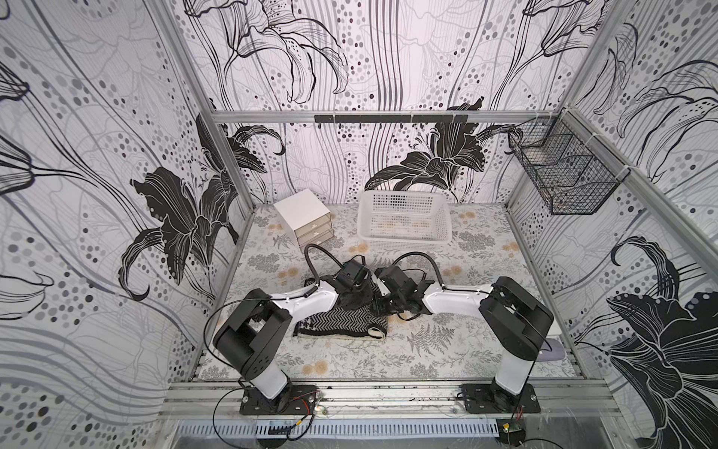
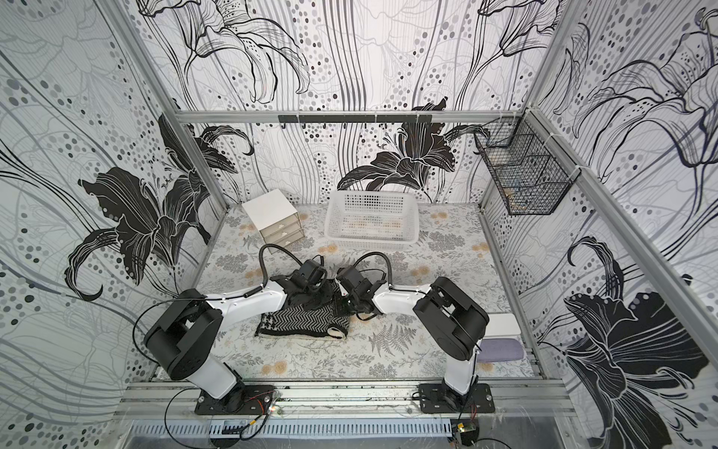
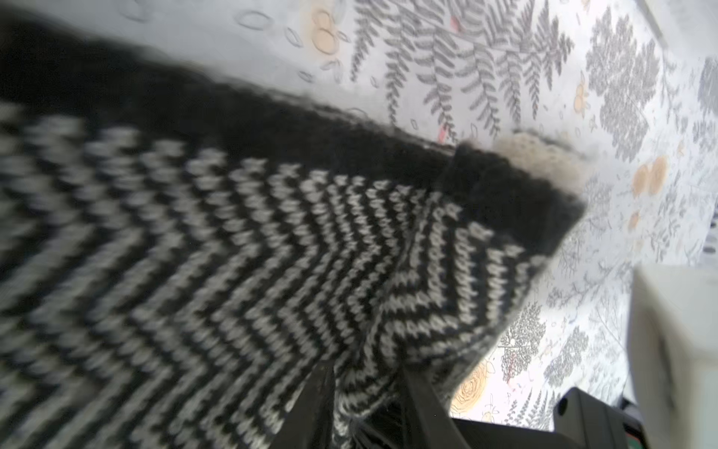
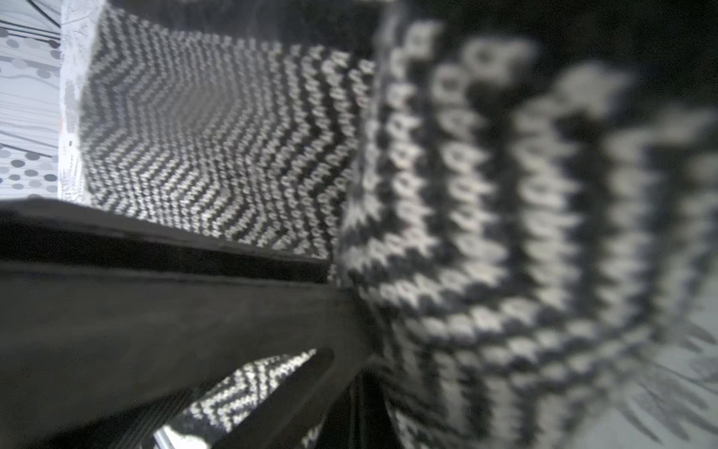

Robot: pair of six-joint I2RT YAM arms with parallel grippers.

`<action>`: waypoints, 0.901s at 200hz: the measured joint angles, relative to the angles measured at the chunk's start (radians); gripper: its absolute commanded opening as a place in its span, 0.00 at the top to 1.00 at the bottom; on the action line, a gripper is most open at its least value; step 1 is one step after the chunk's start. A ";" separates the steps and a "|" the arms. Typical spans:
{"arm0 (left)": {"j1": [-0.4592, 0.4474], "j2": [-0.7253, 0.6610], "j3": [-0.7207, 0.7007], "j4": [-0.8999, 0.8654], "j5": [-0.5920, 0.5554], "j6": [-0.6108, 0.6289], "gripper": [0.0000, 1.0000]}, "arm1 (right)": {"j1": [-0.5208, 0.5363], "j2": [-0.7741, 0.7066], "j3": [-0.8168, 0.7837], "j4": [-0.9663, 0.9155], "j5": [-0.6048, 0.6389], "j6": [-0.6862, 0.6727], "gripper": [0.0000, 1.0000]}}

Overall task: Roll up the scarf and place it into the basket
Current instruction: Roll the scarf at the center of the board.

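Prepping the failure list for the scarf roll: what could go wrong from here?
1. The left gripper may pinch only a small bunch of the scarf; lifting may let the loose folds sag open.
2. The right gripper sits close beside it; the two could collide.
3. The basket sits well beyond; a floppy bundle may catch its rim.

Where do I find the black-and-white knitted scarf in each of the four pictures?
In a top view: scarf below centre, between the arms.
In a top view: scarf likewise below centre.
Left wrist: scarf fills most.
Right wrist: scarf fills most.
Shared landmark: fern-printed tablecloth.
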 measured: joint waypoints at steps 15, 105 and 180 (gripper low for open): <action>0.005 0.023 0.011 -0.002 0.003 0.001 0.70 | -0.006 -0.008 -0.012 0.003 0.004 0.003 1.00; 0.020 0.079 0.026 0.043 -0.008 -0.004 0.72 | 0.006 -0.244 -0.051 -0.230 0.174 -0.031 0.43; 0.035 0.046 -0.047 0.137 0.003 -0.009 0.73 | -0.041 -0.139 -0.051 -0.229 0.132 -0.044 0.42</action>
